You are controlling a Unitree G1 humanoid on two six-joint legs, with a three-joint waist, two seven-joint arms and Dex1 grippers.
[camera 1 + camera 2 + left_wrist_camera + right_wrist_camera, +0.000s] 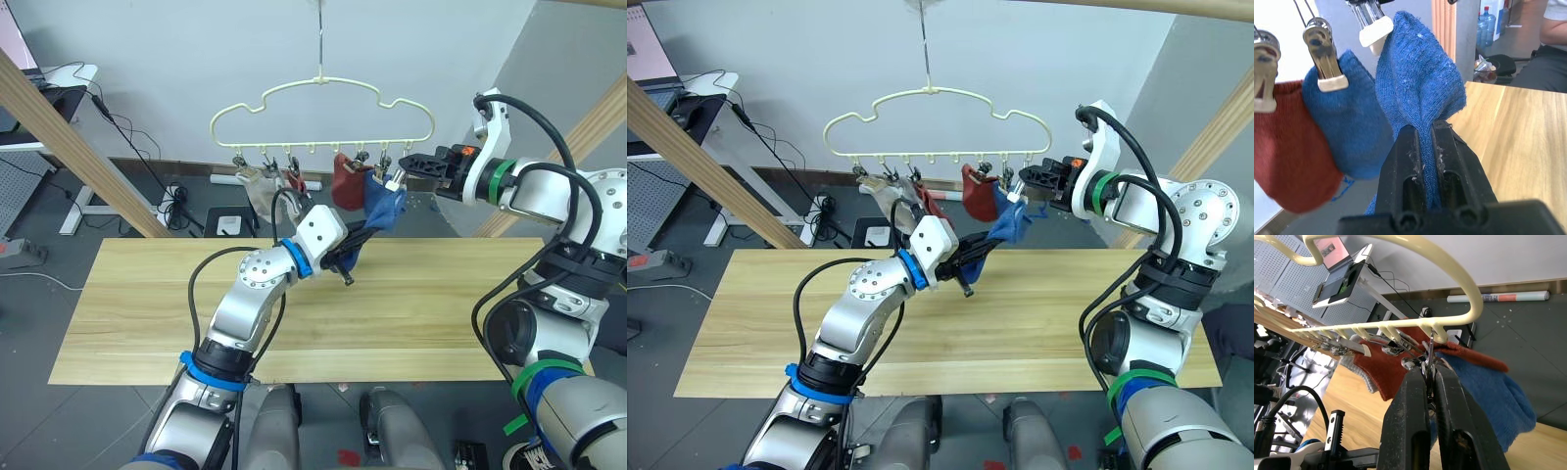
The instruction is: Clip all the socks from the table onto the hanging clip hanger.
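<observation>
We judge the blue sock (1418,83) light, soft and floppy, best pinched near its cuff so the edge feeds into a clip. It hangs at the hanger's (323,93) right end, above the table's (127,313) far edge. Our left gripper (1425,147), reaching up and right, is clenched on it. Our right gripper (1430,377), extended left, squeezes the end clip (1428,363).

My left gripper (1427,147) is raised fwd over mid-table, fingers pinched on a blue sock (1418,83). R gripper (1431,396) up high, squeezing a clip (1428,363).
</observation>
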